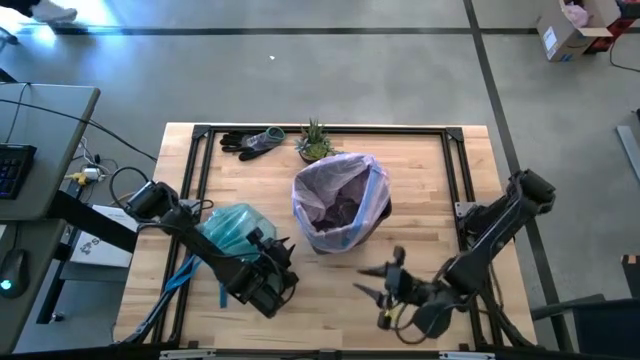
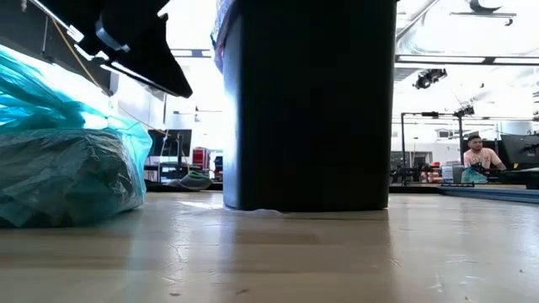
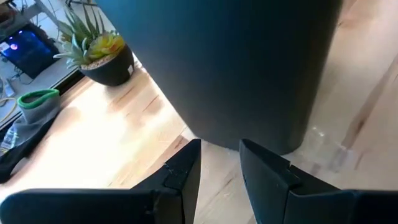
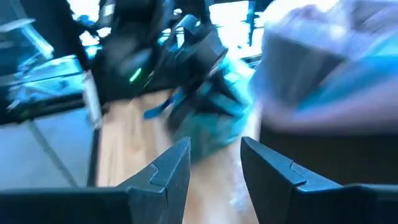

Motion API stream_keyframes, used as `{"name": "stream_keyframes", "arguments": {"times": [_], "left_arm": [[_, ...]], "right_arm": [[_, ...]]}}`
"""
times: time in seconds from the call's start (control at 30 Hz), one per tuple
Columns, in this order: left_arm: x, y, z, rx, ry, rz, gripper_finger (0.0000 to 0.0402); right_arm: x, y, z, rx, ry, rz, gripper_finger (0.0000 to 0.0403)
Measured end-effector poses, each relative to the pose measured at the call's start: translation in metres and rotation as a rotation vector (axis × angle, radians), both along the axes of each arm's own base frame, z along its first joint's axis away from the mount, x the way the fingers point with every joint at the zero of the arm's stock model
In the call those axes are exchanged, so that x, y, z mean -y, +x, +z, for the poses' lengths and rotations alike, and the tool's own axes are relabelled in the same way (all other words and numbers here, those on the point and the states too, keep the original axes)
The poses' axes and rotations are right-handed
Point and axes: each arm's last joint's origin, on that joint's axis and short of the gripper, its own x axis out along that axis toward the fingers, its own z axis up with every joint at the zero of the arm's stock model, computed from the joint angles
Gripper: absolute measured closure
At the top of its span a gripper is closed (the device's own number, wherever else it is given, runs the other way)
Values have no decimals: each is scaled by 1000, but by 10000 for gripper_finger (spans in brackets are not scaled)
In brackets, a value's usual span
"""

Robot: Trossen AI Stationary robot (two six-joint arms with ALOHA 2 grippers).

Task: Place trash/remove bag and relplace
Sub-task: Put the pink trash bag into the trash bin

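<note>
My left gripper (image 1: 283, 283) hangs near the desk's front edge, left of centre, jaws part-way apart and grasping nothing; the left wrist view shows bare wood between the fingers (image 3: 186, 171). The teal bag (image 1: 232, 226) lies bunched on the desk just behind and to the left of that gripper, near the left edge, its blue ties (image 1: 183, 273) trailing toward the front. It's a rounded heap with no clear long axis, sitting under my left arm. The bin (image 1: 340, 205) stands mid-desk, already lined with a pale pink bag (image 1: 345, 180), straight ahead of my left jaws and close.

My right gripper (image 1: 385, 290) hovers near the front edge, right of centre, jaws likewise part open and empty, facing left toward the teal bag. The left gripper is the nearer of the two to that bag.

Room: open wood along the front between both grippers. The plant (image 1: 314, 141) and gloves (image 1: 250, 142) sit along the back edge, well apart from the bag.
</note>
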Motion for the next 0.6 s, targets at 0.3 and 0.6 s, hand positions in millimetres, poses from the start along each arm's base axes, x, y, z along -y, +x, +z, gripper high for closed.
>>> {"name": "stream_keyframes", "arguments": {"times": [0.3, 0.6], "left_arm": [[11, 0, 1, 58, -13, -35, 305], [23, -7, -3, 47, 6, -82, 305]], "right_arm": [[59, 18, 131, -76, 72, -169, 275], [150, 46, 160, -439, 214, -334, 275]]}}
